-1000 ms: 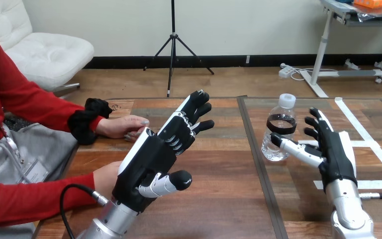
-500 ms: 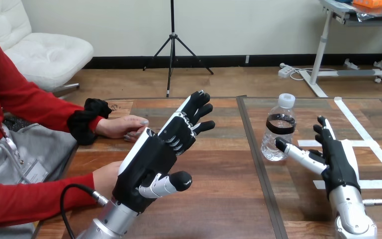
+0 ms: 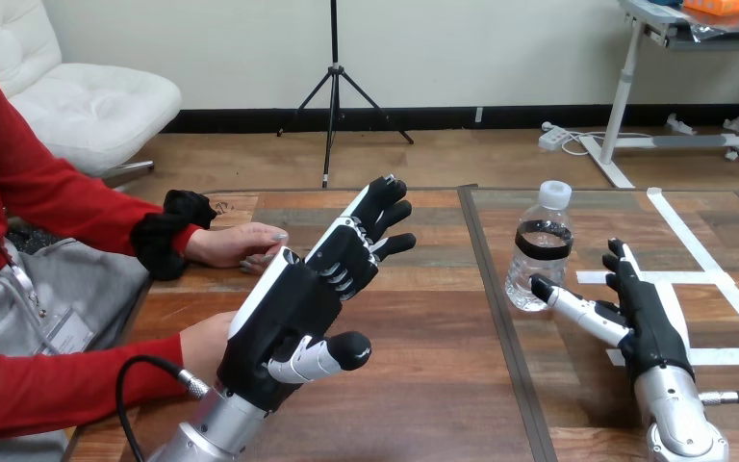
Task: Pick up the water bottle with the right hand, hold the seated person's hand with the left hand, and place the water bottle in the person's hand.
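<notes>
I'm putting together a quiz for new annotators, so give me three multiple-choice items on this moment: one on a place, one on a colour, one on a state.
1. Where is the clear plastic water bottle?
A. upright on the wooden table
B. in the person's hand
C. lying on its side

2. What colour is its cap?
A. blue
B. white
C. red

3. How is the right robot hand?
A. curled round the bottle
B. a fist
C. open beside the bottle

1 A: it stands on its base on the tabletop.
2 B: the cap is white.
3 C: its fingers are straight, none wrapped round the bottle.
</notes>
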